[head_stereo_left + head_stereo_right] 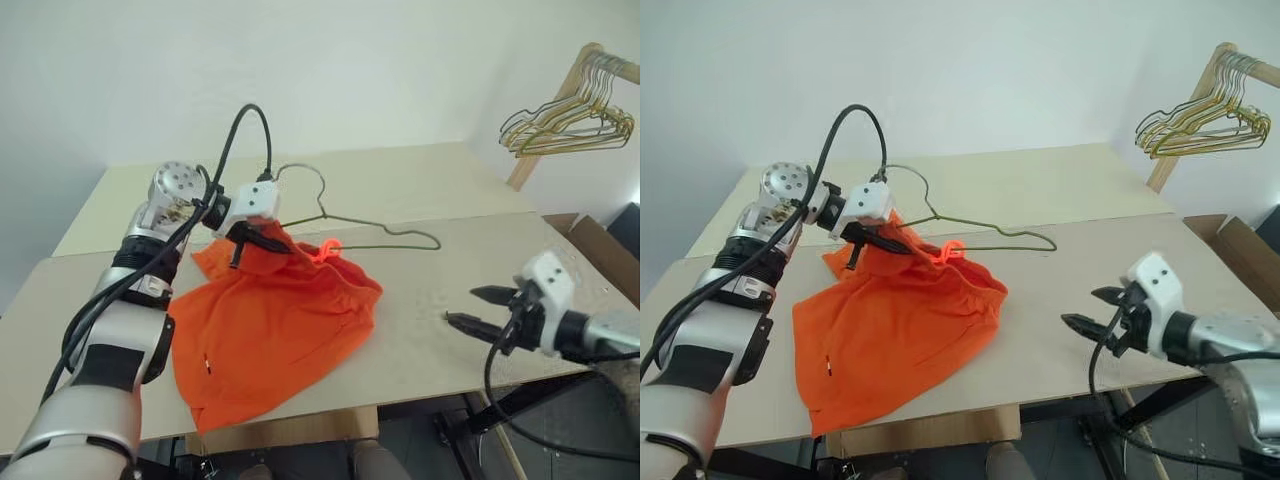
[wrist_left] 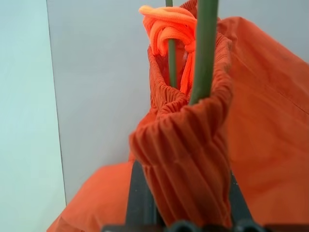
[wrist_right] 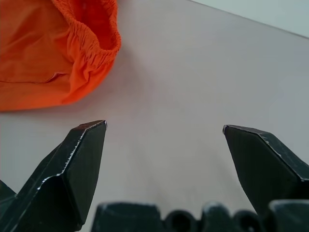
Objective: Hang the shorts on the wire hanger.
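Tabletop [image 1: 450,330]: hanger wire [image 2: 205,53] inside waistband [image 2: 188,159]

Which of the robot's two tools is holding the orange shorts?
The left tool, clamped on the shorts' gathered waistband beside the wire hanger. The right tool hangs open and empty.

Plain pale wall [image 1: 380,70] runs behind everything, evenly lit, soft shadows only. Two light tabletops [image 1: 440,300] sit edge to edge, a seam between them. Far right, a slanted wooden rail [image 1: 555,110] carries a bunch of gold and green hangers [image 1: 575,120]. An open cardboard box [image 1: 600,245] sits beside the table's right corner
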